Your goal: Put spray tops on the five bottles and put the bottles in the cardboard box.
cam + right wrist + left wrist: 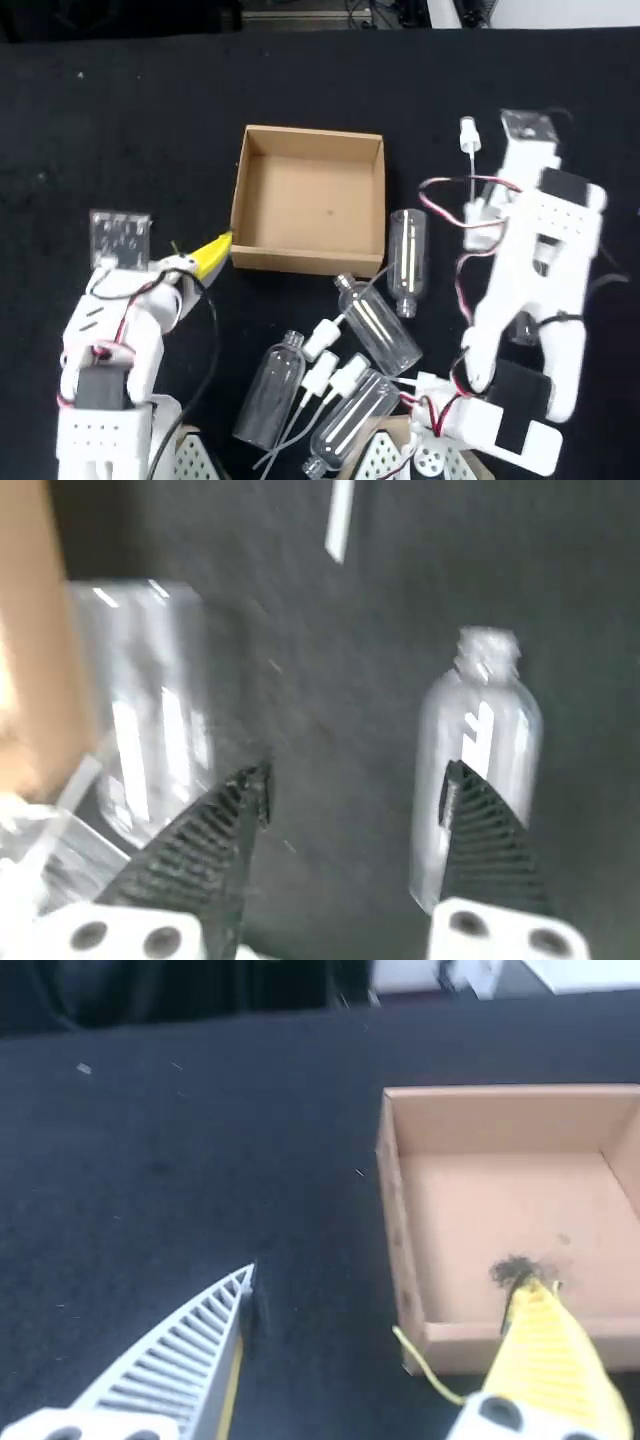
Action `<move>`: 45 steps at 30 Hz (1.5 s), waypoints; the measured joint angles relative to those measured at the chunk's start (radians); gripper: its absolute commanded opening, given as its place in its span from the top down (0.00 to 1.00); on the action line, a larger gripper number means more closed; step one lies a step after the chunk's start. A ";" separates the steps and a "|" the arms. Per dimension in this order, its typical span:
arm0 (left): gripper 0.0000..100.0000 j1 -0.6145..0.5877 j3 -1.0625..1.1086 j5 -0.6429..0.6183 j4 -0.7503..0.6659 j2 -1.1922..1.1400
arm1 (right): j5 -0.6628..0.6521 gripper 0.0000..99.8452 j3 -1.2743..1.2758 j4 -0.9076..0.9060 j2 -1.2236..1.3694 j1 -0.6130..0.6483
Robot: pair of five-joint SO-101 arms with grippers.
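Black cloth (120,120) covers the table. The cardboard box (310,200) sits mid-table, with uncapped clear bottles (378,322) and loose spray tops (325,340) lying near and to the right of it.

From the left wrist, the left gripper (385,1282) is spread and empty, its yellow finger (540,1340) over the box's near wall (500,1345).

From the right wrist, the right gripper (355,778) is also released. A topless bottle (480,710) lies just right of it, long axis near-to-far, neck pointing far. I judge the right arm the nearer one.

Even overhead light, glare streaks on bottles (378,325), dim black table (150,130)
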State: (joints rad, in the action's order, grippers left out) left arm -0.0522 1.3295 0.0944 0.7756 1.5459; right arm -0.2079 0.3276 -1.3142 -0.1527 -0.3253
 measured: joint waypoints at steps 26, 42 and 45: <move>0.84 0.069 -0.898 0.000 -0.051 -1.531 | 0.299 0.77 0.330 0.450 -0.031 0.180; 0.86 0.026 -0.873 -0.172 -0.051 -1.525 | 0.307 0.77 0.336 0.453 -0.031 0.180; 0.86 0.023 -0.859 -0.192 -0.049 -1.525 | 0.307 0.77 0.336 0.453 -0.031 0.180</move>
State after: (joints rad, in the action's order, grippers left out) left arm -0.0292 0.4703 -0.0974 0.7265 0.0207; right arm 0.0990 0.6636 -0.8615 -0.1834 -0.1458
